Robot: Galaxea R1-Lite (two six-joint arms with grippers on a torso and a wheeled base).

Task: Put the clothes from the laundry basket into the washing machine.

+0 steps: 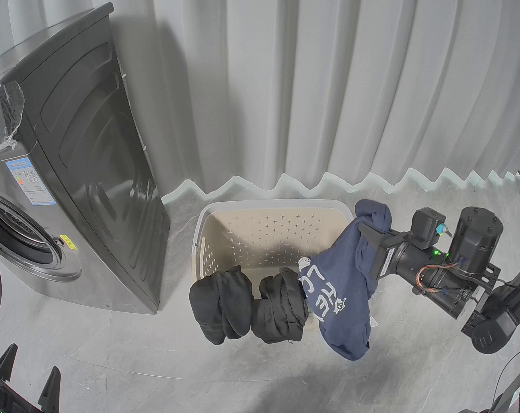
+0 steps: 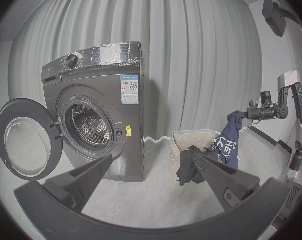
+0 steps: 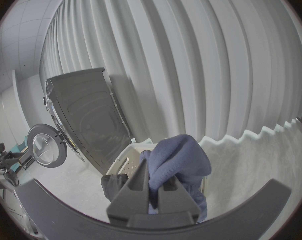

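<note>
1. The right tool [image 1: 370, 235] is clamped shut on a bunched fold of the navy sweatshirt [image 1: 340, 293]. In the right wrist view, cloth bulges out over the tool's two fingers [image 3: 137, 187].
2. The sweatshirt hangs lifted over the right end of the laundry basket [image 1: 271, 205]. Its long axis runs straight down from the grip, and its lower hem dangles outside the basket wall above the floor [image 1: 156, 368].
3. Two bundles of black clothes [image 1: 222, 302] are draped over the basket's near rim, waiting their turn.
4. The key relation: the washing machine [image 1: 70, 162] stands to the robot's left, well apart from the right tool, with the whole basket between them.
5. Its side panel faces the basket, while the drum [image 2: 89, 125] opens on the front face, with the door [image 2: 26, 139] swung wide.
6. So, by my reading, the sweatshirt has to travel leftward, clear the basket rim and come round the machine's front corner to reach the opening.
7. The left tool [image 1: 27, 382] sits low on the robot's left with its fingers spread wide and nothing in them. It is the nearer one to the drum, but the load is with the right.
8. One risk I see: the trailing hem could snag the basket or the black clothes.
</note>
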